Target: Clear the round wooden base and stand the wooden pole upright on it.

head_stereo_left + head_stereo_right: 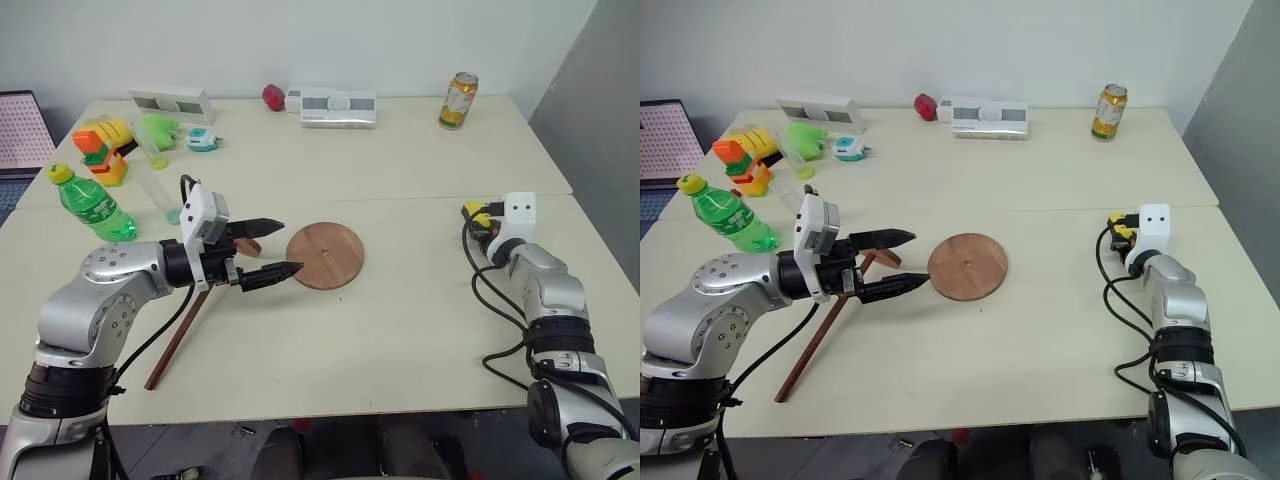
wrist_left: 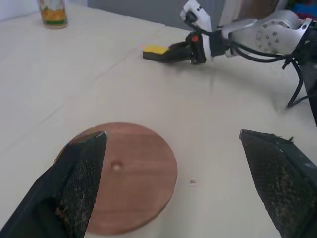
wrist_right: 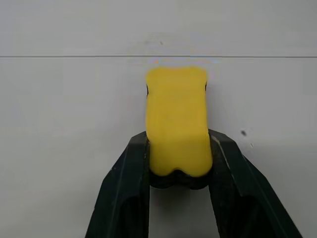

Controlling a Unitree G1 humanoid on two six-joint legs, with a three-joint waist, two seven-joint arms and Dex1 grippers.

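Observation:
The round wooden base [image 1: 324, 255] lies flat mid-table with nothing on it; a small dimple marks its centre [image 2: 116, 167]. My left gripper [image 1: 290, 246] hovers open at its left edge, and one of its fingers [image 2: 79, 183] reaches over the disc's rim. The wooden pole [image 1: 180, 335] lies on the table under my left arm, its disc end mostly hidden behind the gripper. Far to the right, my right gripper [image 3: 177, 141] is shut on a yellow block [image 3: 177, 119], low over the table near its seam [image 1: 478, 212].
A green bottle [image 1: 95, 205] lies at the left, with colourful toys [image 1: 105, 150] and a clear cup [image 1: 160, 190] behind it. At the back stand two white boxes [image 1: 338, 107], a red object [image 1: 273, 96] and a drink can [image 1: 458, 100]. The table's right edge is close to my right arm.

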